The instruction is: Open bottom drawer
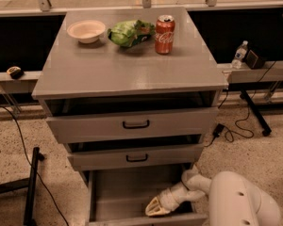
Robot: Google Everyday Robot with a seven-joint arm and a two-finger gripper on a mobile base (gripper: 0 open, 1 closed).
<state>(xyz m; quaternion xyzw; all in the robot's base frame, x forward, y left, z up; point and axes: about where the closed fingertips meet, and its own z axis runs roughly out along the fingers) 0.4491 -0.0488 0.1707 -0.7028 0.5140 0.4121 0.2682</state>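
One big grey bench (pixel 132 74) with a flat top stands on a speckled floor (pixel 269 149). It has three drawers in its front, one above the other. The top drawer (pixel 179 121) is the tallest and the middle drawer (pixel 174 154) is smaller. Each of these two shows one small black bar handle (pixel 136 125). Both stick out a little way, with a dark gap above each. The bottom drawer (pixel 118 197) is the lowest one, right down by the floor. It is pulled far out, so you can look down into its bare grey inside. One white robot arm (pixel 236 201) comes in from the lower right and bends down into this drawer. At its end is the one claw (pixel 155 207), pale yellow, sitting low inside the bottom drawer, close to the drawer's front wall. The claw is together, but I cannot tell if it touches the wall. On top of the bench, at the back, three things sit in a row: one round white bowl (pixel 86 30) on the left, one crumpled green bag (pixel 129 33) in the middle, and one red soda can (pixel 164 28) standing upright on the right. The bag lies just beside the can. Off to the right, on a low grey ledge (pixel 273 72), stands one clear water bottle (pixel 239 54). Black cables (pixel 236 126) lie on the floor.
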